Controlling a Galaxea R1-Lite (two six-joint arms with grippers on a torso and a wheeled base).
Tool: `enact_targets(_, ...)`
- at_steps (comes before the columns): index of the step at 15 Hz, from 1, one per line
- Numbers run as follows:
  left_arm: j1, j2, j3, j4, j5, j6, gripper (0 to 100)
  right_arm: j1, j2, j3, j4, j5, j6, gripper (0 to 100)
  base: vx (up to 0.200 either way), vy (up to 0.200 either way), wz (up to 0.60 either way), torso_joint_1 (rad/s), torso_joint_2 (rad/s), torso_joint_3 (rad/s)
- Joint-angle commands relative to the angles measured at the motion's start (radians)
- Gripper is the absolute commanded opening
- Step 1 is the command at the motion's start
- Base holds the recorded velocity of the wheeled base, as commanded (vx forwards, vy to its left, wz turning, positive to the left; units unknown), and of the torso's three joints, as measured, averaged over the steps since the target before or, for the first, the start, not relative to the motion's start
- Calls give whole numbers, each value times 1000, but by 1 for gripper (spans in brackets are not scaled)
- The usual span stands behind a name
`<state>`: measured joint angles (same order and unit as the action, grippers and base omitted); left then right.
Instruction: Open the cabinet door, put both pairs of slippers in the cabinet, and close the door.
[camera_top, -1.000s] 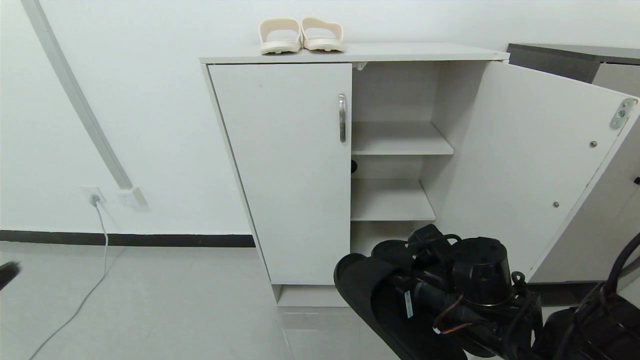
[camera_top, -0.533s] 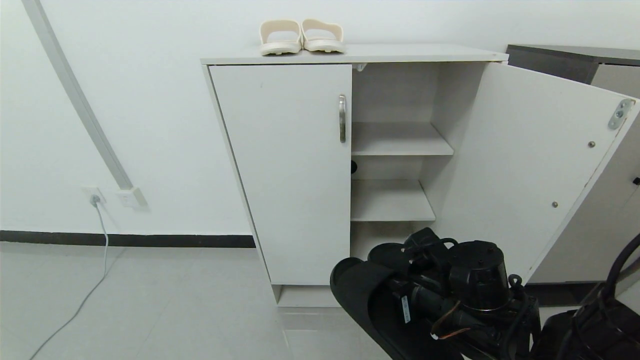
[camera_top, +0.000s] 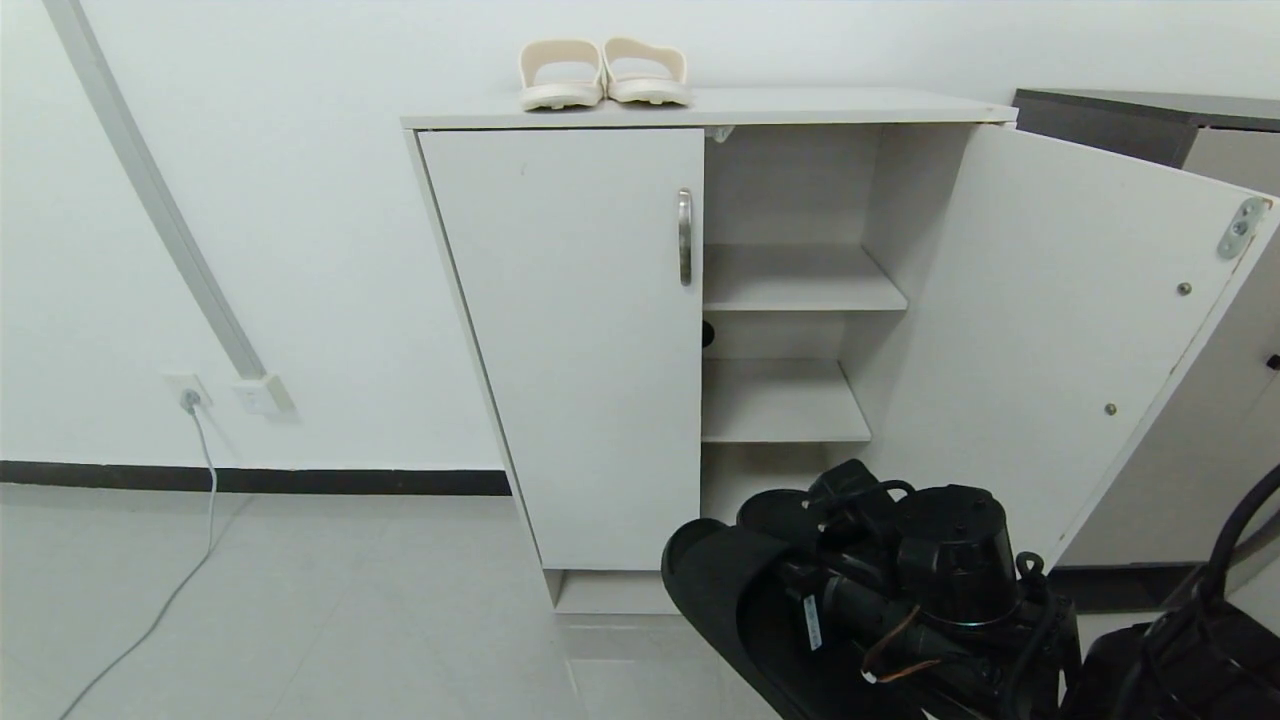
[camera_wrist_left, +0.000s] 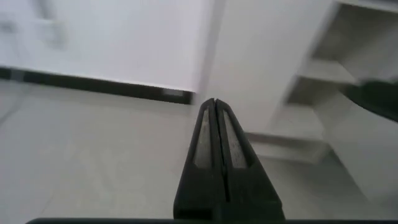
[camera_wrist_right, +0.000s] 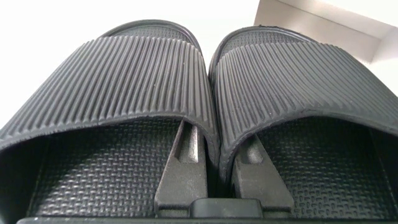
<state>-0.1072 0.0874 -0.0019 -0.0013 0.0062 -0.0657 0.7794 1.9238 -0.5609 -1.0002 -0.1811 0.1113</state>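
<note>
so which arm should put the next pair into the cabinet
Right: the right gripper is clamped on the black slippers, in front of the open cabinet. The left gripper is shut and holds nothing.

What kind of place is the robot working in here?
Probably an indoor entryway or room corner: a white shoe cabinet with beige slippers on top, a wall socket, a tiled floor.

Right gripper (camera_wrist_right: 217, 152): fingers clamped on adjoining inner walls of black slippers (camera_wrist_right: 118, 81), one finger inside each slipper, straps arching just above fingertips. Right arm (camera_top: 955, 560): wrist held low, pair carried ahead of gripper, toes pointing away from wrist. Left gripper (camera_wrist_left: 214, 115): fingers pressed flat together, pads touching, angled slightly downward.
</note>
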Motion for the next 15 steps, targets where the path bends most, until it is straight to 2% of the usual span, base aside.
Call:
enact_targets(1, 0, 3, 0, 1, -6, -9, 0, 0, -3, 1, 0, -9, -1, 0, 0, 0, 0, 0, 0, 0)
enact_targets(2, 0, 2, 0, 0, 18, -23, 0, 1, -3, -1, 0, -12, -1, 0, 0, 0, 0, 0, 0, 0)
enact_targets(3, 0, 2, 0, -2, 147, -31, 0, 6, -3, -1, 0, -14, -1, 0, 0, 0, 0, 0, 0, 0)
enact_targets(4, 4, 0, 0, -3, 161, -43, 0, 8, -5, -1, 0, -18, -2, 0, 0, 0, 0, 0, 0, 0)
enact_targets(5, 34, -5, 0, -2, 158, -40, 0, 8, -6, -2, 0, -18, -2, 0, 0, 0, 0, 0, 0, 0)
enact_targets(6, 123, -37, -1, 1, 123, 14, 0, 9, -6, -1, -6, -18, -4, 0, 0, 0, 0, 0, 0, 0)
enact_targets(7, 139, -34, 0, 4, 100, 30, 0, 9, -5, -4, -8, -18, -2, 0, 0, 0, 0, 0, 0, 0)
enact_targets(9, 130, -44, -1, 4, 101, 26, 0, 12, 0, -1, -8, -18, -4, 0, 0, 0, 0, 0, 0, 0)
enact_targets(10, 106, -87, 0, 3, 86, 23, 0, 12, -2, -2, -9, -21, -2, 0, 0, 0, 0, 0, 0, 0)
enact_targets(12, 107, -86, 0, 0, 43, -49, 0, 17, 3, -19, -9, -43, -1, 0, 0, 0, 0, 0, 0, 0)
enact_targets(13, 107, -86, 0, 0, 44, -34, 0, 24, 23, -53, -9, -89, -1, 0, 0, 0, 0, 0, 0, 0)
enact_targets(15, 107, -86, 0, -2, 43, -34, 0, 40, 66, -146, -5, -184, -2, 0, 0, 0, 0, 0, 0, 0)
